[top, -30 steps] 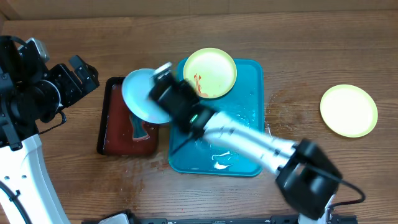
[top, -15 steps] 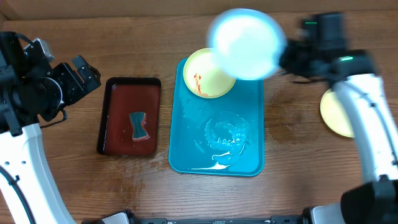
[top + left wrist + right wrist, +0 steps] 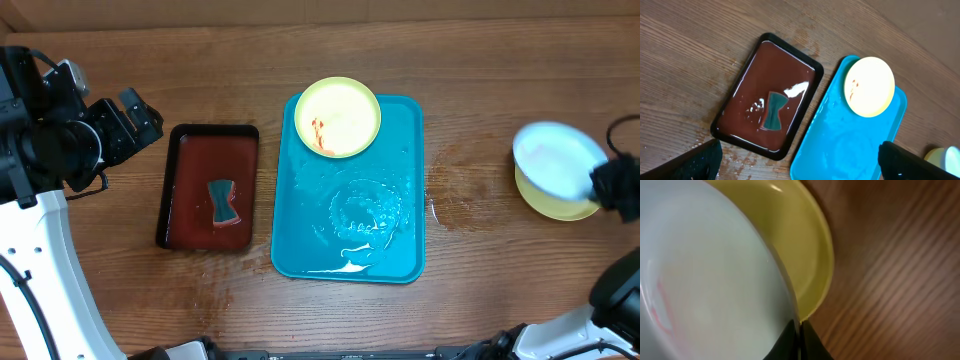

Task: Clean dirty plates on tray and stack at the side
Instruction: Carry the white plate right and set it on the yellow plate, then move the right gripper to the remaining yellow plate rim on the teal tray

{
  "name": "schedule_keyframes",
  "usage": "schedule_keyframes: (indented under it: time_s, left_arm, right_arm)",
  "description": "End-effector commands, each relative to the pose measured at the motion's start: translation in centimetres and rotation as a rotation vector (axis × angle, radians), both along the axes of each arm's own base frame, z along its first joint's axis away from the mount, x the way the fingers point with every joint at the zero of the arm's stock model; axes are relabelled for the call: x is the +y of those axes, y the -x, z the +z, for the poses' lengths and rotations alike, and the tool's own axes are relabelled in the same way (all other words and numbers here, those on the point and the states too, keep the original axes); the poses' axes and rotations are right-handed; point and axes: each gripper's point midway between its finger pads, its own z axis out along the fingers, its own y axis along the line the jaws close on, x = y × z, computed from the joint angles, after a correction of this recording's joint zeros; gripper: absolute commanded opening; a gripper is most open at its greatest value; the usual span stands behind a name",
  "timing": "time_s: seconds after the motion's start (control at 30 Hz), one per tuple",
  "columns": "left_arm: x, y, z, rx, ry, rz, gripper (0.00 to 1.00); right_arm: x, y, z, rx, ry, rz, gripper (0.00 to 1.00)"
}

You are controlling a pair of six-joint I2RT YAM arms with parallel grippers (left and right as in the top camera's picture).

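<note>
The turquoise tray (image 3: 398,160) lies mid-table, wet, and shows too in the left wrist view (image 3: 850,145). A yellow-green plate (image 3: 338,117) with a red smear sits at its far end (image 3: 869,86). At the right side of the table my right gripper (image 3: 598,186) is shut on the rim of the light-blue plate (image 3: 553,158), which hangs tilted just over a second yellow-green plate (image 3: 556,206) lying on the wood. The right wrist view shows the jaws (image 3: 800,340) pinched on the pale plate (image 3: 705,280) above the yellow one (image 3: 810,255). My left gripper (image 3: 143,118) is open and empty, raised at the left.
A black-rimmed red-brown tray (image 3: 190,180) holding liquid and a teal sponge (image 3: 224,203) sits left of the turquoise tray. Water droplets mark the wood (image 3: 450,185) between the turquoise tray and the plates at the right.
My right arm has swung the light-blue plate from over the red-brown tray across to the right side, down onto the yellow-green plate there. The left arm has stayed put.
</note>
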Motion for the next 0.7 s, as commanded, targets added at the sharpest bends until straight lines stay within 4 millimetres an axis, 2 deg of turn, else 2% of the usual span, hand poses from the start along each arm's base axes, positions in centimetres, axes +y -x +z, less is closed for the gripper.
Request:
schedule_keyframes:
  time_s: [0.0, 0.03, 0.1, 0.17, 0.3, 0.33, 0.4, 0.47, 0.57, 0.63, 0.67]
  left_arm:
    - [0.2, -0.1, 0.1, -0.009, -0.019, -0.024, 1.0]
    - [0.2, -0.1, 0.2, -0.009, -0.019, -0.024, 1.0]
    - [0.2, -0.2, 0.2, -0.012, -0.019, -0.024, 1.0]
    - [0.2, -0.2, 0.2, -0.014, -0.02, -0.024, 1.0]
    - [0.2, -0.3, 0.1, -0.011, -0.019, -0.024, 1.0]
    - [0.2, -0.3, 0.1, -0.01, -0.019, -0.025, 1.0]
    - [0.2, -0.4, 0.0, -0.007, -0.018, -0.025, 1.0]
    - [0.2, -0.4, -0.1, -0.002, -0.017, -0.029, 1.0]
    - [0.0, -0.5, -0.5, 0.01, -0.033, -0.059, 1.0]
    - [0.9, -0.4, -1.0, 0.042, -0.071, -0.033, 1.0]
    - [1.9, -0.3, -1.4, 0.069, -0.116, 0.003, 0.99]
  right_arm:
    - [-0.3, 1.0, -0.8, 0.009, -0.009, -0.015, 0.2]
    - [-0.3, 0.7, -0.8, -0.005, -0.011, -0.014, 0.38]
    - [0.8, -0.8, 0.2, -0.092, -0.061, 0.046, 0.48]
    - [3.5, -3.5, 2.5, -0.244, -0.132, 0.178, 0.61]
    - [10.0, -7.6, 7.8, -0.494, -0.163, 0.491, 0.6]
    - [12.3, -8.4, 9.0, -0.537, -0.149, 0.585, 0.59]
    - [16.3, -9.5, 10.2, -0.576, -0.12, 0.728, 0.59]
    - [20.4, -10.5, 10.5, -0.593, -0.09, 0.859, 0.56]
    - [25.5, -12.2, 9.4, -0.565, 0.043, 1.032, 0.57]
    - [27.9, -13.4, 8.4, -0.54, 0.174, 1.108, 0.58]
    - [29.2, -14.1, 7.9, -0.536, 0.24, 1.142, 0.59]
